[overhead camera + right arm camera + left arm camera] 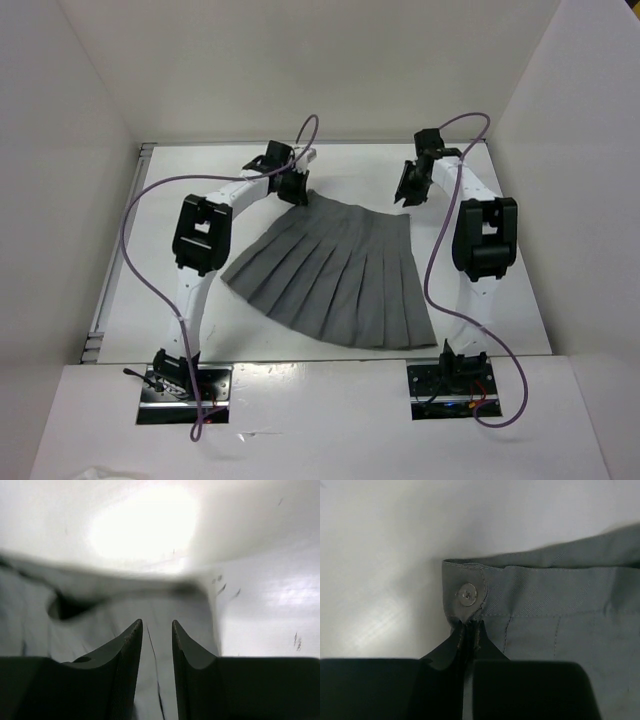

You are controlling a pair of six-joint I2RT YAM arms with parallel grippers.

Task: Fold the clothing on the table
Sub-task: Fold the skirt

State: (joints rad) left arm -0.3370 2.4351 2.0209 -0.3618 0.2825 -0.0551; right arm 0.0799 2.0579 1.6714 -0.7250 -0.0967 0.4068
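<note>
grey pleated skirt (340, 275) lies flat mid-table, narrow waistband toward the far edge of the table (360, 165), wide hem fanned toward the near edge

left gripper (296, 190) at the waistband's left corner; jaws clamped tight, skirt cloth pinched between the tips just below a small pale button (467, 594)

right gripper (408, 192) at the waistband's right corner; jaws parted by a narrow gap, released, blurred grey cloth beneath them; whether the tips touch the fabric, cannot tell
</note>
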